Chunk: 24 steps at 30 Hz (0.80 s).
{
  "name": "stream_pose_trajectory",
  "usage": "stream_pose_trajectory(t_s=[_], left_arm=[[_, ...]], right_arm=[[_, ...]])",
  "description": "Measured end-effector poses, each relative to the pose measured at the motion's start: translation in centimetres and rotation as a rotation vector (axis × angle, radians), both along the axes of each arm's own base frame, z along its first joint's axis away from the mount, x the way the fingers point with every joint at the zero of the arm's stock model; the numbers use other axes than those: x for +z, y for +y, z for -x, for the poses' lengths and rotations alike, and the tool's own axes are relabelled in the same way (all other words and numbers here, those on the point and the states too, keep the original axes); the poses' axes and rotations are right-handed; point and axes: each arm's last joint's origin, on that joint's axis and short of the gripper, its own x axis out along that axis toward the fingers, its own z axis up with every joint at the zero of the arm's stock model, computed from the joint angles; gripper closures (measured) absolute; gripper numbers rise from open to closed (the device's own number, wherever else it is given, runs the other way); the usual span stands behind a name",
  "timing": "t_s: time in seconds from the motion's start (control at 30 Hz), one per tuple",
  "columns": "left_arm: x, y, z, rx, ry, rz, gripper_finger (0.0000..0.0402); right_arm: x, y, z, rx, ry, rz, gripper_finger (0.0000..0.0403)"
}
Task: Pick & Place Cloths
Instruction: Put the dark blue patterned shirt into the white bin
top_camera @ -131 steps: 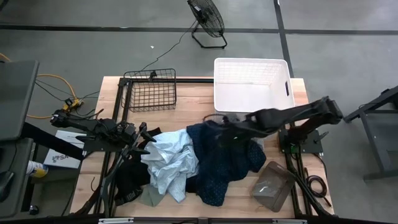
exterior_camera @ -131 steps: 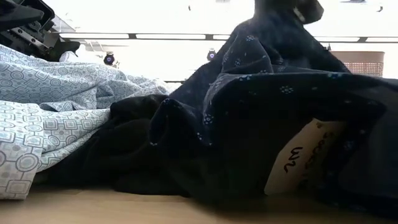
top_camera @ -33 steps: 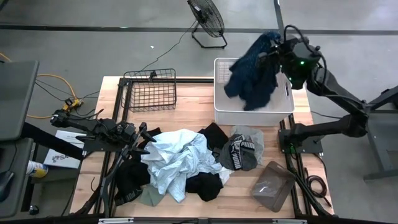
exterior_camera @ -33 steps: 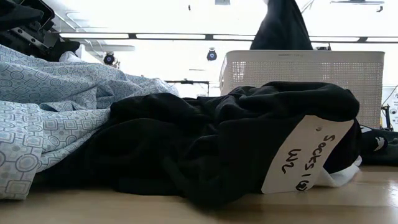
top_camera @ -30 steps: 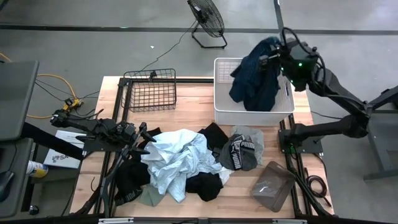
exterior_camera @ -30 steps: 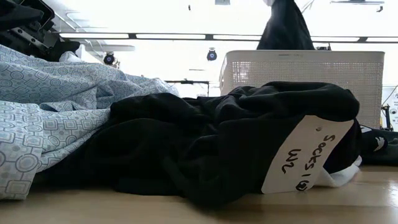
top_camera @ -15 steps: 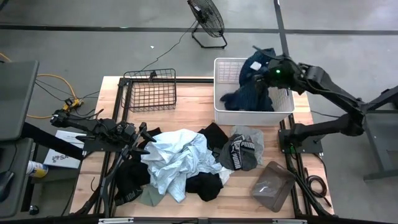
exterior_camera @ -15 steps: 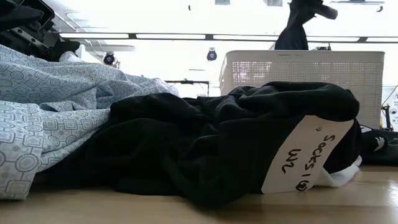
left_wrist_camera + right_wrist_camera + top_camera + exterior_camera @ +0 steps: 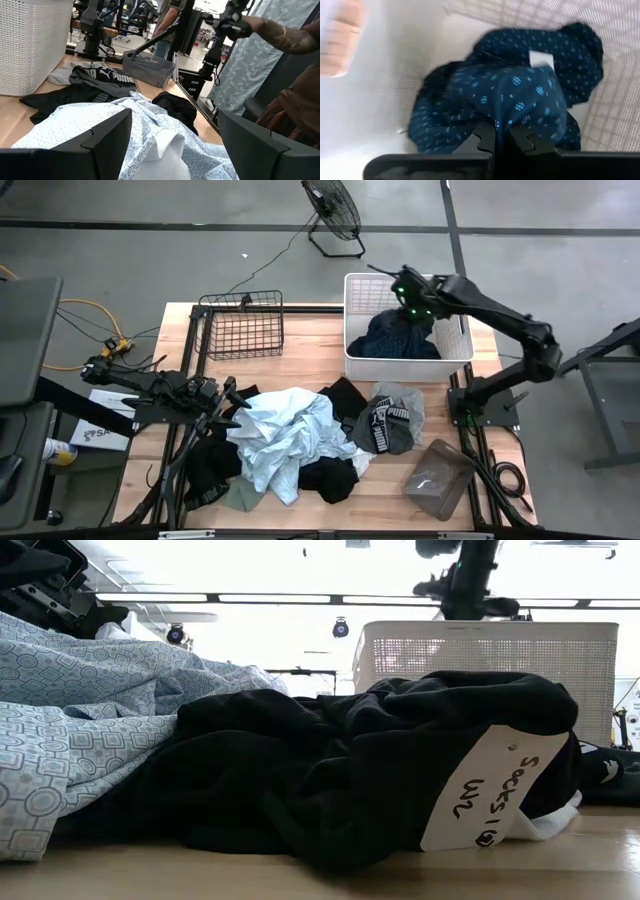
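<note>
Over the white laundry basket point(image 9: 455, 345), the navy dotted shirt point(image 9: 395, 338) has come down from mid-air and now lies inside, so one garment is nearly placed. On the desk point(image 9: 300, 365) the cloth pile point(image 9: 290, 442) waits. The right claw point(image 9: 501, 138) stays closed on navy fabric, visible only at its wrist. The left claw point(image 9: 172, 150) hangs open above the pale blue shirt point(image 9: 100, 125).
</note>
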Motion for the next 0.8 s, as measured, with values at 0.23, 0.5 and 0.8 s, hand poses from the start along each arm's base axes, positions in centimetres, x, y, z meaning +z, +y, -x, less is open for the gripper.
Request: stream_pose_trajectory(t_s=[0.23,0.5,0.8], left_arm=[[0.0,0.0,0.0,0.0,0.0,0.0,0.0112],[0.0,0.0,0.0,0.0,0.0,0.0,0.0112],[0.0,0.0,0.0,0.0,0.0,0.0,0.0112]], right_arm=[[-2.7,-2.9,-0.2,-0.093,0.08,-0.115,0.0399],[-5.3,-6.2,0.3,-0.135,0.104,-0.235,0.0399],[-5.6,-8.1,2.1,-0.204,0.098,-0.25,0.0398]])
